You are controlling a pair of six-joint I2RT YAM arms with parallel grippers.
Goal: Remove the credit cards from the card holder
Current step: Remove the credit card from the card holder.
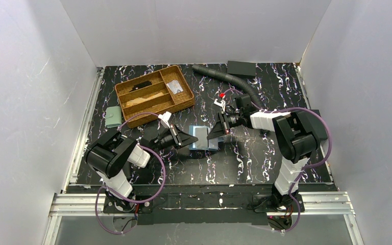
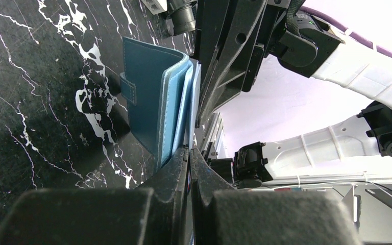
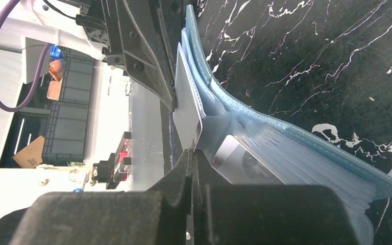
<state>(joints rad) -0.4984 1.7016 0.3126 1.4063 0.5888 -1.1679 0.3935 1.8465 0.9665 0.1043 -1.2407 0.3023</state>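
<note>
Teal card holder (image 1: pixel 204 138) held open above mid-table, with one of the credit cards partly out of it.

Its darker teal outside, with a small side tab, is turned toward the table. The lighter blue lining spreads in a curve, both halves held up off the table. A pale card (image 3: pixel 186 104), whitish-blue, stands against one half with a rounded corner clear of the pocket. A second card (image 3: pixel 237 159), greyish with a round mark, sits tucked in the other half's slots.
</note>
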